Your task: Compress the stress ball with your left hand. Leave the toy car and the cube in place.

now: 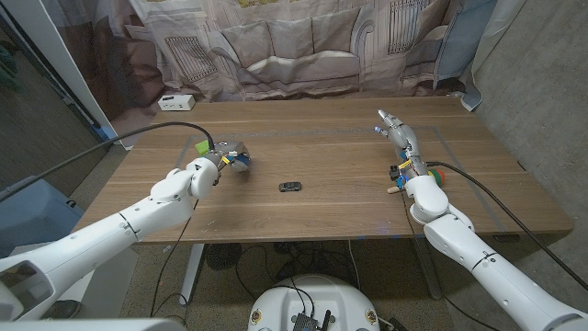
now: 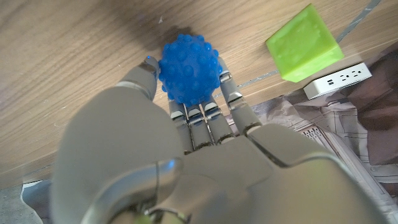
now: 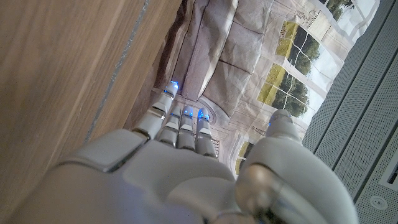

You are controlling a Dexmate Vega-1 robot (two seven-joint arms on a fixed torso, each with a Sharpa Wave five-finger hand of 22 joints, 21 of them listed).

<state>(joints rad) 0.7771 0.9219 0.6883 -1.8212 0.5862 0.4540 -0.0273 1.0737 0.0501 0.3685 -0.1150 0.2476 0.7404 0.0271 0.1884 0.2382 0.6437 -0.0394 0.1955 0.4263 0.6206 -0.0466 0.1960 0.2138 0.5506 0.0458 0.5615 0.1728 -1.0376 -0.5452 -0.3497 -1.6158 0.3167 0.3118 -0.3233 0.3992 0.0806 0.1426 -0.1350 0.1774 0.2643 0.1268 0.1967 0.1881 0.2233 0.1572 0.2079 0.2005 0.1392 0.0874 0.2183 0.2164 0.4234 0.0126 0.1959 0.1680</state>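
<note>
We see the left hand [image 1: 228, 156] reaching over the left part of the wooden table [image 1: 331, 184], its fingers [image 2: 205, 115] closed around a blue knobbly stress ball [image 2: 189, 68]; in the left wrist view the thumb presses one side of the ball and the other fingers wrap the opposite side, with the ball sitting against the tabletop. We cannot tell from these pictures how far the ball is squashed. Just beyond the hand lies the green cube [image 2: 305, 42], near the ball but apart from it, and in the head view a sliver of green shows just beside the hand. The small dark toy car [image 1: 290, 187] sits near the middle of the table, well apart from both hands. The right hand [image 1: 397, 131] is stretched out over the right side of the table, fingers straight and held close together, holding nothing. A white power strip [image 1: 175, 102] lies at the far left edge of the table, in front of a printed curtain [image 1: 294, 46].
</note>
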